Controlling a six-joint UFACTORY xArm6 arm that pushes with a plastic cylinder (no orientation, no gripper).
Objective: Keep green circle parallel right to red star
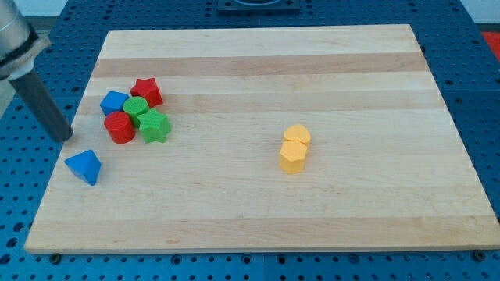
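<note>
The red star (147, 91) lies near the view's upper left of the wooden board (258, 226). The green circle (136, 108) sits just below and left of it, touching it, packed in a cluster. My tip (67, 137) is at the board's left edge, left of the cluster and above the blue triangle (84, 166). It touches no block.
In the cluster are a blue block (114, 102), a red cylinder (119, 127) and a green star (155, 126). Two yellow blocks (294, 148) touch each other right of the board's centre.
</note>
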